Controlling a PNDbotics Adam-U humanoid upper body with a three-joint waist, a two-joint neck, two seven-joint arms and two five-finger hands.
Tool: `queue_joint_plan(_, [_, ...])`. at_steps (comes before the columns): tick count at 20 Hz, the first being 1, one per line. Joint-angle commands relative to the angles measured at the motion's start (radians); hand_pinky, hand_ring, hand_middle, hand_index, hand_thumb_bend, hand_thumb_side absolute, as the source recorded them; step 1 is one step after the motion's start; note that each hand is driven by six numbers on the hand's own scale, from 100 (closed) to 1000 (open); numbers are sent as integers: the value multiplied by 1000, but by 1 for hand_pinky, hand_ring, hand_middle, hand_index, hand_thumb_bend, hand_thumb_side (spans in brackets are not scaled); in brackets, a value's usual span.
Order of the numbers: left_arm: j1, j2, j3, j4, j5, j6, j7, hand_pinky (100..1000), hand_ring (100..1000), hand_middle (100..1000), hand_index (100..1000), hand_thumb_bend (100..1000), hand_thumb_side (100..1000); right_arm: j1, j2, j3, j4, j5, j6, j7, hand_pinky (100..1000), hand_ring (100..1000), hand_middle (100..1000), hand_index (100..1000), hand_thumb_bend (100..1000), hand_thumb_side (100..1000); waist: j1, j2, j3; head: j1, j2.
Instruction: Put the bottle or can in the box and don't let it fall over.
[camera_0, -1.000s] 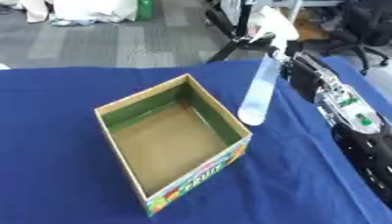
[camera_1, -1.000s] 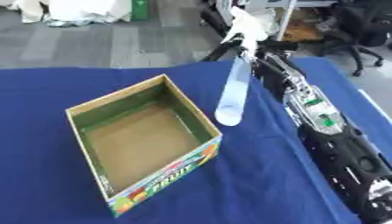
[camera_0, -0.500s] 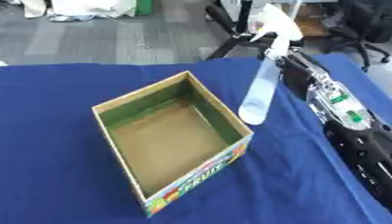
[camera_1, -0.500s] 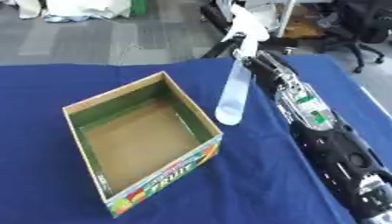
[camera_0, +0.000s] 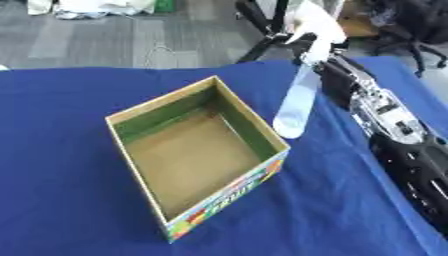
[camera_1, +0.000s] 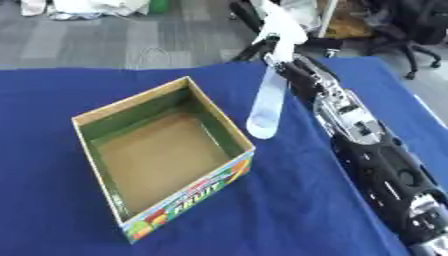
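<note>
Bottle (camera_0: 296, 102): clear, long axis near-upright w/ slight tilt, base standing on table just outside box (camera_0: 194, 155) right rim; right hand (camera_0: 313, 40) open at its top; left hand n/a.

Looks like an office or lab space: grey carpet-tile floor (camera_0: 105, 40), black swivel office chair (camera_0: 420, 30) top right, work table under a blue cloth (camera_0: 52, 150), white bundle, possibly bags (camera_0: 87, 6), by the far edge.

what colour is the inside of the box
The box has green inner walls and a plain brown cardboard floor, seen best in the left eye view.
</note>
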Motion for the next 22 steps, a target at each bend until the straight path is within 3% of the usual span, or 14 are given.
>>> queue_joint_plan(1, [-13,12,5,-19,3,0,-3,932,1000,1000,811,349,670,-14,-7,0,-6,6,-2,11,1000,1000,1000,999,100,523,3,-13,2,1,1])
queue_joint_plan(22, [-20,8,4,-22,4,4,-6,934,1000,1000,811,346,673,10,64,17,69,97,7,27,1000,1000,1000,961,100,481,5,-9,7,1,-13])
